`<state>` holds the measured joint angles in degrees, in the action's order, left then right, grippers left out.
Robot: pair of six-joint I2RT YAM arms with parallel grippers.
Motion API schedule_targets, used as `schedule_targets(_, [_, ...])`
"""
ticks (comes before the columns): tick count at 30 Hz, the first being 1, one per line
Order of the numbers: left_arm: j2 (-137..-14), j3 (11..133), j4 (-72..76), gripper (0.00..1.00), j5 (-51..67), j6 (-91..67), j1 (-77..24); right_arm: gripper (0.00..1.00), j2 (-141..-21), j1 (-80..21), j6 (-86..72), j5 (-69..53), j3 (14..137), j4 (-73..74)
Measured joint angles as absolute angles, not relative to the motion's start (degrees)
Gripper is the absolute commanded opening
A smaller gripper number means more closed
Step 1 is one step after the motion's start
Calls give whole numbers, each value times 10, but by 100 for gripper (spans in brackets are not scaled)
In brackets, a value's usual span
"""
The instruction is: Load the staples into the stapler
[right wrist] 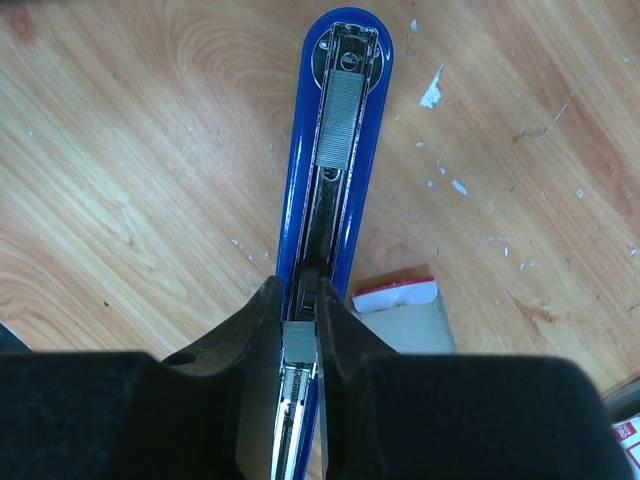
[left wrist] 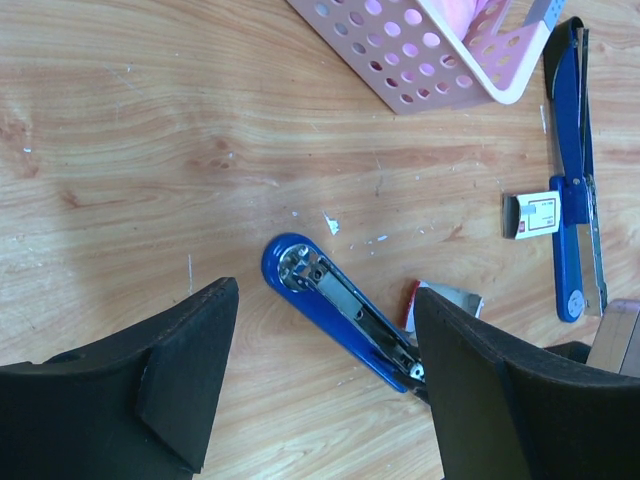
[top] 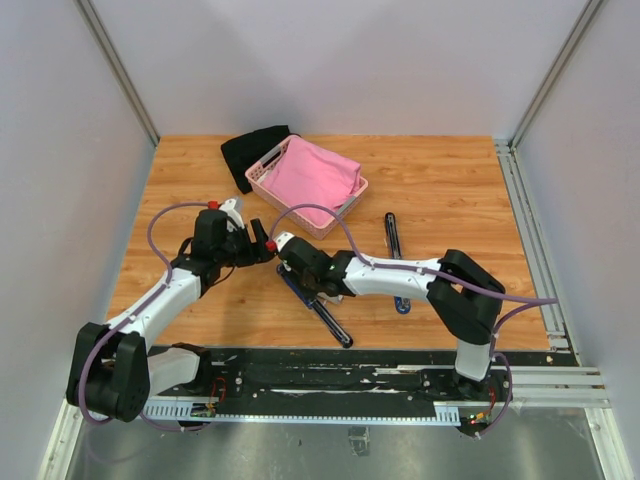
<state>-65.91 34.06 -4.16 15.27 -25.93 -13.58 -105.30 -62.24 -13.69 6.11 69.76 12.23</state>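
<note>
While the staples (right wrist: pixel 340 120) already sit at the front of the open stapler (right wrist: pixel 330 215), the right gripper (right wrist: pixel 300 335) pinches its rail narrowly, likely steadying it; the left gripper (left wrist: pixel 320 345) hovers above, wide and empty

the rear of the stapler (right wrist: pixel 335 200) was hidden between the fingers (right wrist: pixel 245 350) of the right gripper (right wrist: pixel 300 295), which also covered the lower part of the carton (right wrist: pixel 400 310). the pink basket (left wrist: pixel 420 60) was cut off by the top edge of the left wrist view.
</note>
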Motion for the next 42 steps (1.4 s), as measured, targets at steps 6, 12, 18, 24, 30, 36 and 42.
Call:
schedule_targets(6, [-658,335,-42,75,155,-260,-136,16,-1072,-616,-138,65,720,123])
schedule_targets(12, [-652,327,-43,75,155,-260,-136,37,-1078,-612,-151,66,730,127])
schedule_targets(18, [-645,322,-44,76,154,-262,-136,42,-1080,-603,-156,66,737,139])
schedule_targets(24, [-640,322,-45,76,150,-262,-136,44,-1080,-594,-157,65,744,152])
schedule_targets(30, [-640,322,-54,76,146,-267,-136,37,-1068,-572,-163,64,744,170])
schedule_targets(36, [-648,337,-75,72,180,-290,-136,37,-999,-537,-183,54,756,240])
schedule_targets(42, [-674,350,-77,71,235,-361,-168,37,-891,-494,-215,20,742,304])
